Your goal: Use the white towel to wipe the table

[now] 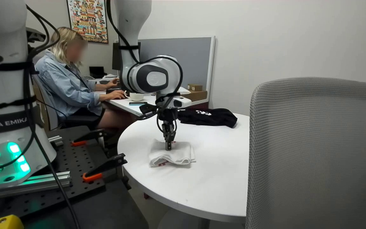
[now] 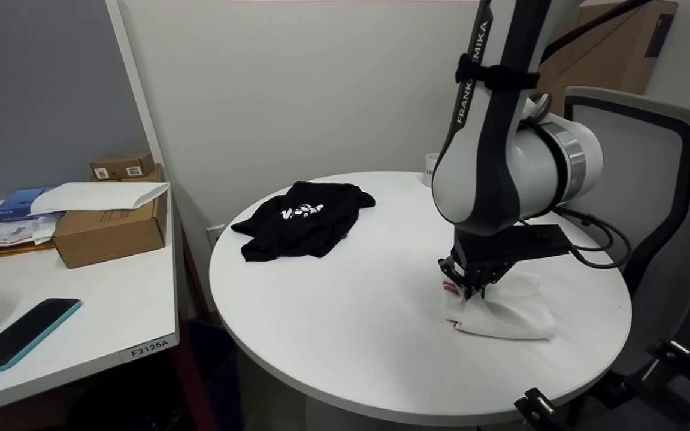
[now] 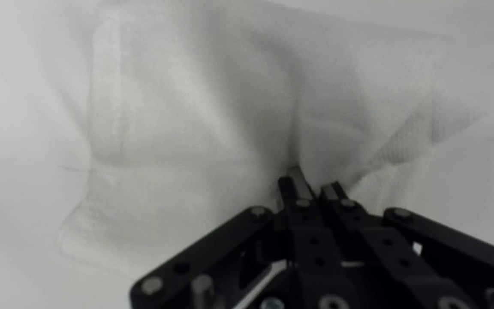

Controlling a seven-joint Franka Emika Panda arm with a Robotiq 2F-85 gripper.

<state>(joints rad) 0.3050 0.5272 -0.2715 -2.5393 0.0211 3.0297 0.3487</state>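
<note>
The tool is nearly closed, its tips close together with only a thin gap between, and it appears to have a fold of the white towel pinched there: in the wrist view, creases run straight in to the fingertips. The towel lies rumpled on the round white desk, directly under and around the tool, with a red-striped edge just beside the tips in an exterior view. More of the cloth spreads to one side of the tool than the other, so the hold looks off-centre.

This looks like the wiping step itself; how much is already covered cannot be told. To do it well, travel level, low enough that the cloth bears on the surface, yet not so low that the hard tips scrape through it. Leading with the striped edge should let the larger part trail flat; pushing the opposite way may bunch it under the tool. Turn back before the black shirt, well apart from the tool on the same desk, or it may be dragged along. The mesh chair stands near the rim on the side of the tool away from the shirt, so strokes that way should be short.
</note>
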